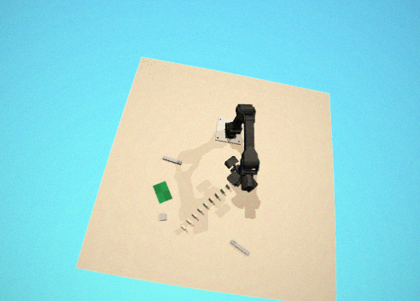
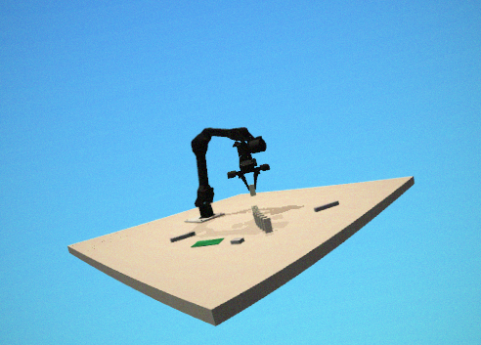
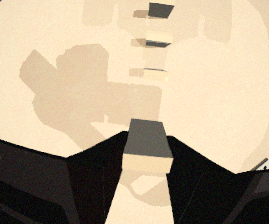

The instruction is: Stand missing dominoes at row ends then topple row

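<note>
My gripper (image 2: pixel 252 185) (image 3: pixel 146 139) is shut on a grey domino (image 2: pixel 252 191) (image 3: pixel 146 145). It holds the domino roughly upright above the table, near the end of the row closest to the arm's base. In the top view the arm hides the held domino. The row of standing dominoes (image 1: pixel 211 200) (image 2: pixel 267 224) (image 3: pixel 161 10) runs diagonally, evenly spaced. In the wrist view a few of them stand ahead of the held domino, with a gap between it and the nearest one.
A green patch (image 1: pixel 162 192) (image 2: pixel 207 242) and a small grey block (image 1: pixel 162 217) (image 2: pixel 237 240) lie to one side of the row. One grey bar (image 1: pixel 172 160) (image 2: pixel 182 237) lies beyond the patch, another (image 1: pixel 240 247) (image 2: pixel 327 206) on the row's other side.
</note>
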`<state>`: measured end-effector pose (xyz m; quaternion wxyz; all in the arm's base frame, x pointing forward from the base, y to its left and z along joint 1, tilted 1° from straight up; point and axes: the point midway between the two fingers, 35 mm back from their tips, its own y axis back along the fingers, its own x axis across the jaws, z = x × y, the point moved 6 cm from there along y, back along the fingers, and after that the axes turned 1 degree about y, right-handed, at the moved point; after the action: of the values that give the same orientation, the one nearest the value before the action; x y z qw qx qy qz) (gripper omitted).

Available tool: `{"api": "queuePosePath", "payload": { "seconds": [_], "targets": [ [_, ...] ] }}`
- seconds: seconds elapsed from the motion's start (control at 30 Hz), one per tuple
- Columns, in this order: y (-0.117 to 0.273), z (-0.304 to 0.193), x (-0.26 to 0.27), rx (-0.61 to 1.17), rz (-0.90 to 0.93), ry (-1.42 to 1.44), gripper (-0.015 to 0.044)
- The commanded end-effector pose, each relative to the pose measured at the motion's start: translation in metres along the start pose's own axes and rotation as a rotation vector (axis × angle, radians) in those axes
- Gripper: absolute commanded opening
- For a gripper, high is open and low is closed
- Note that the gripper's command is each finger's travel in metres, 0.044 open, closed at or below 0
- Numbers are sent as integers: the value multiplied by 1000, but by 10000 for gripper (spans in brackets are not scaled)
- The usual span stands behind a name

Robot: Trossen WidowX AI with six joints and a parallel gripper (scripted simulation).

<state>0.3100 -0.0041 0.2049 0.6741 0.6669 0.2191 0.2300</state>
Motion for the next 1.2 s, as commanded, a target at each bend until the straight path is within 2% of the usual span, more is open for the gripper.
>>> {"api": "queuePosePath", "payload": {
  "seconds": [0.0,0.53,0.93,1.17],
  "targets": [
    [-16,1,0,-1,-1,6,107],
    [-82,-4,-6,0,-1,6,107],
    [-85,-5,-6,0,-1,6,107],
    [-85,-5,-6,0,-1,6,291]
  ]
}}
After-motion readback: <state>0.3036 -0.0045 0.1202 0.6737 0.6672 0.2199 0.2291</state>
